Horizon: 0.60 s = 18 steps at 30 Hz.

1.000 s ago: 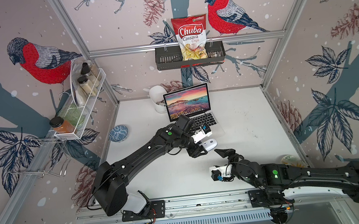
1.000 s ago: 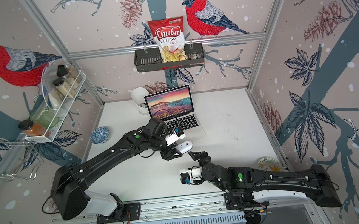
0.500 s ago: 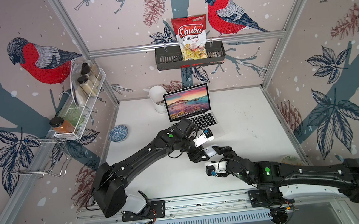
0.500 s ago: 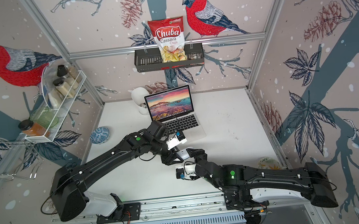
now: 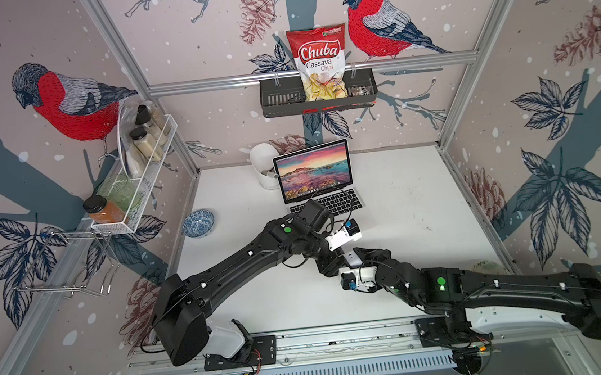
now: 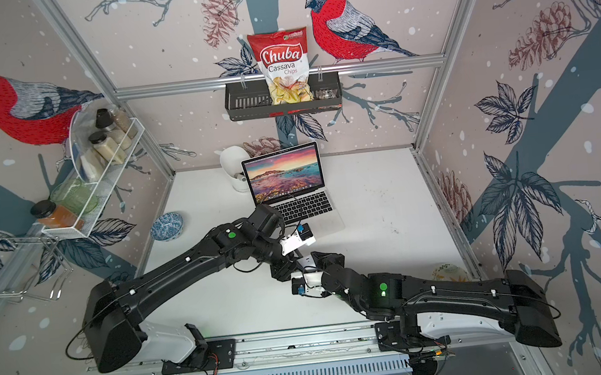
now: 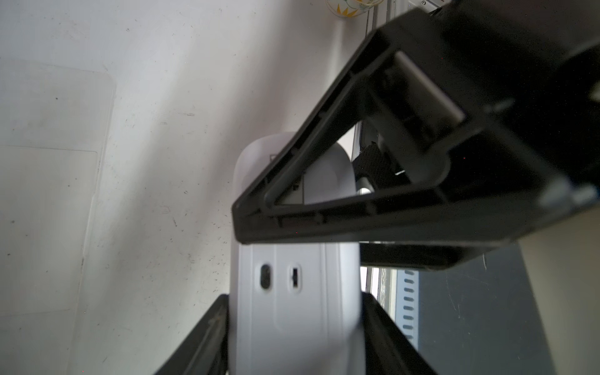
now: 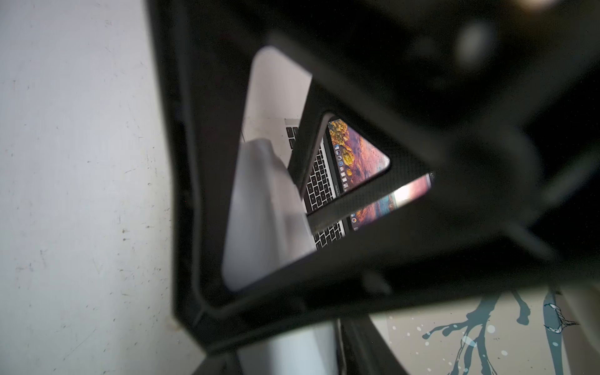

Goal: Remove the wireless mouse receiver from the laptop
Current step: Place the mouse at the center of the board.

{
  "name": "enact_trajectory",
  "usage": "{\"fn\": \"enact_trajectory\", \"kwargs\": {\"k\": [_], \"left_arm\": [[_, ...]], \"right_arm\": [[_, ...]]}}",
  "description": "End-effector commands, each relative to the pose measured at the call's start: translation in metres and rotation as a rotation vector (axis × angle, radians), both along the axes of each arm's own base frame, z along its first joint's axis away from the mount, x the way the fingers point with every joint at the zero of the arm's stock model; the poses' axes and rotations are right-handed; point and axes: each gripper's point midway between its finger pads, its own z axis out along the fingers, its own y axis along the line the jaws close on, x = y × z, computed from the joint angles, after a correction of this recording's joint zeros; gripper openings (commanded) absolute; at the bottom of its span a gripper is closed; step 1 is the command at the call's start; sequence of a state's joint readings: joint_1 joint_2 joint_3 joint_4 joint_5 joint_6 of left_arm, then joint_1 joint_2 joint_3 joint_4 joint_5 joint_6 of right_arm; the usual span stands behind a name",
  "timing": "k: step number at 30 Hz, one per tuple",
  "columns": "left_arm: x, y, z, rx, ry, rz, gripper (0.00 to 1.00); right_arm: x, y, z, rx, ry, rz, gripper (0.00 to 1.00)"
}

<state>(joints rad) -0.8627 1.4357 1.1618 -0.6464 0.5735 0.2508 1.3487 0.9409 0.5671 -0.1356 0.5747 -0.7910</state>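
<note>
Right claw [image 5: 365, 256] has swung in from the lower right and now reaches over the wireless mouse [image 5: 351, 258]; whether it grips, I cannot tell. Left claw [image 7: 293, 324] clamps the wireless mouse by its sides at frame centre, just below the laptop [image 5: 314, 172]. Bare worktop [image 5: 412, 192] lies open rightward to the wall rail [image 5: 454, 181]. A blue bowl [image 5: 198, 222] sits near the worktop's left edge. The white underside of the wireless mouse shows two dark slots.
</note>
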Motion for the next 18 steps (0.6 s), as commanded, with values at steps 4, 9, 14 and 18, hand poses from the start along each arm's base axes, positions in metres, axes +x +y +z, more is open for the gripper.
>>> {"fn": "enact_trajectory", "kwargs": {"k": [4,9,14,18], "left_arm": [[-0.007,-0.003,0.006,-0.023,0.005,-0.035,0.50],[-0.001,-0.003,0.009,-0.025,-0.037,-0.013,0.66],[0.031,0.007,0.006,0.002,-0.161,0.121,0.97],[0.065,0.021,0.016,-0.029,-0.279,0.285,0.97]], "right_arm": [[0.001,0.004,0.007,0.032,0.006,-0.010,0.05],[0.001,0.005,0.008,0.040,0.013,-0.011,0.00],[0.001,0.001,0.007,0.062,0.045,-0.034,0.00],[0.004,-0.003,0.005,0.093,0.100,-0.075,0.00]]}}
